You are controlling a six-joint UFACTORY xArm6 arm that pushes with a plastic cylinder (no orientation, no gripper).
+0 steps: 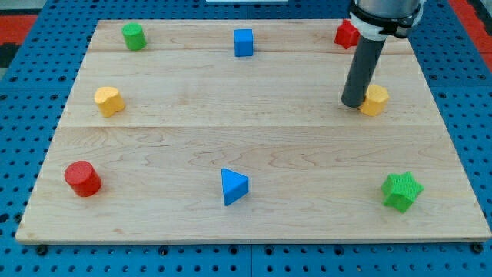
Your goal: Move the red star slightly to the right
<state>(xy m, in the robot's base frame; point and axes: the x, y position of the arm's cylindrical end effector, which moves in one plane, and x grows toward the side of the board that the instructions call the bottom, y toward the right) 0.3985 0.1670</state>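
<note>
The red star [345, 34] lies near the view's top right of the wooden board [254, 154], partly hidden behind the dark rod. My tip [354, 103] rests on the board below the red star, touching or just left of a yellow block [376, 100].
A green cylinder [134, 36] is at top left, a blue cube [243, 42] at top middle, a yellow block [108, 101] at left, a red cylinder [82, 178] at bottom left, a blue triangle [234, 186] at bottom middle, a green star [401, 191] at bottom right.
</note>
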